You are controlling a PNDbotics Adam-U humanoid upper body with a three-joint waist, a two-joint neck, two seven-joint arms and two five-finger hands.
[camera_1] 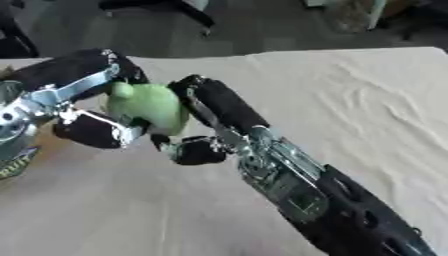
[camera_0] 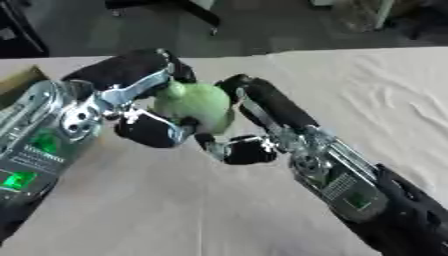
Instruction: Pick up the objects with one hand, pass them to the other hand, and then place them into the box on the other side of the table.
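Cream-coloured cloth (camera_0: pixel 175 210) covers the whole table, wrinkled quite a bit over on the right side. Closest to the camera you get the two forearms coming in from the lower corners, silver housings with little green lights on the left one and black padding on the right one.

Moving up a bit, both hands meet over the middle-left of the table, lifted off the cloth. The green object (camera_0: pixel 194 104) is sandwiched right between them. It looks like a pear, or some rounded green fruit with a narrower top, a bit blurry so hard to say more. It's up in the air, not touching the table.

The left hand (camera_0: pixel 140 107) is wrapped round the fruit from the left: black fingers curl over its top and the thumb sits under its lower left side. The right hand (camera_1: pixel 214 125) comes at it from the right, with long black fingers lying along the fruit's right side and the thumb hooked in below it. So both hands are curled onto the same green thing at once.

Further back on the left edge, a sliver of a cardboard box (camera_0: pixel 19 80) peeks out behind the left arm. Past the far table edge it's dark floor (camera_0: pixel 262 30) with a wheeled chair base and other furniture.
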